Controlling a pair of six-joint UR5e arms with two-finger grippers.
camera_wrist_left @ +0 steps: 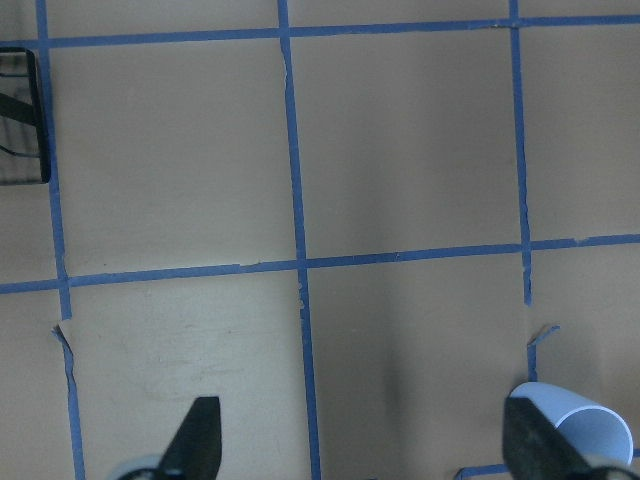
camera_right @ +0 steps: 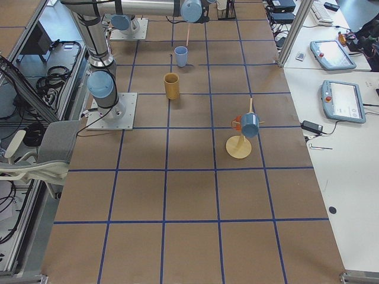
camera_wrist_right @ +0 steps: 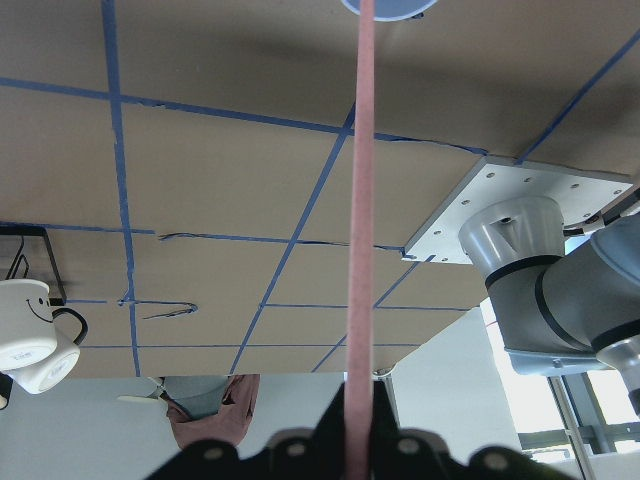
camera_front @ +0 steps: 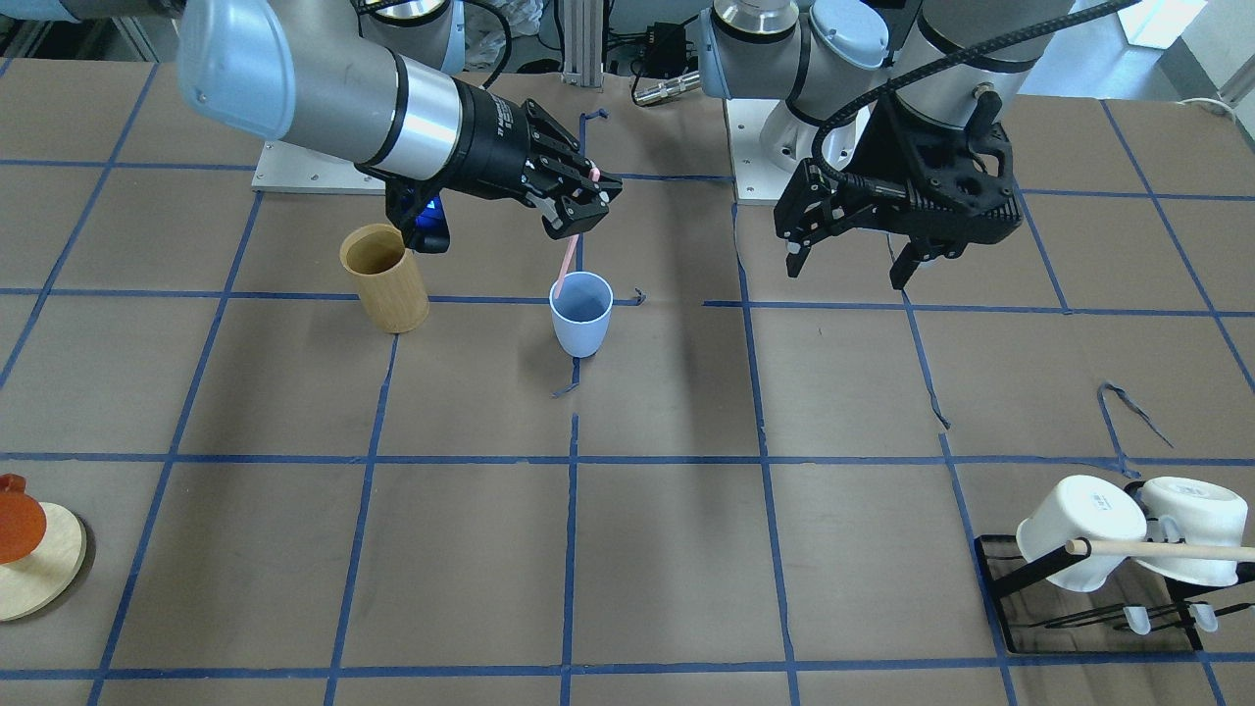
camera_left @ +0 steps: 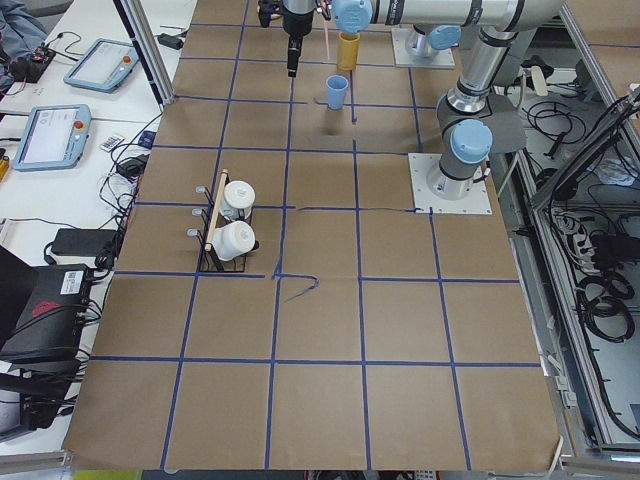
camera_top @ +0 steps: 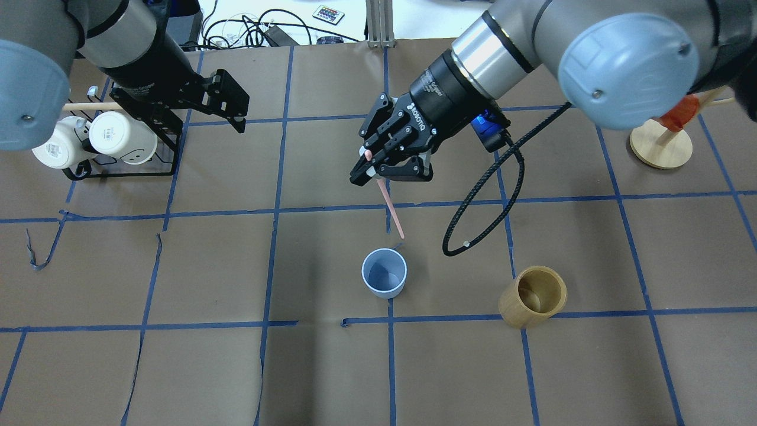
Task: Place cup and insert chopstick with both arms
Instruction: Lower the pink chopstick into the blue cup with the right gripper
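The light-blue cup (camera_front: 580, 314) stands upright near the table's middle; it also shows in the overhead view (camera_top: 384, 272) and at the left wrist view's lower right corner (camera_wrist_left: 590, 430). My right gripper (camera_front: 578, 211) (camera_top: 387, 171) is shut on a pale-pink chopstick (camera_front: 565, 265) (camera_top: 391, 210) and holds it slanted. The stick's lower tip is still above the cup's rim. In the right wrist view the chopstick (camera_wrist_right: 360, 250) points straight at the cup (camera_wrist_right: 388, 8). My left gripper (camera_front: 848, 270) (camera_top: 236, 112) (camera_wrist_left: 365, 450) is open and empty, hovering to the cup's side.
A tan bamboo cylinder (camera_front: 384, 279) (camera_top: 532, 296) stands close beside the cup. A black rack with two white mugs (camera_front: 1128, 534) (camera_top: 94, 139) and a wooden rod (camera_front: 1167, 551) sits at my left. A round wooden stand (camera_front: 29, 549) (camera_top: 660, 142) is at my right.
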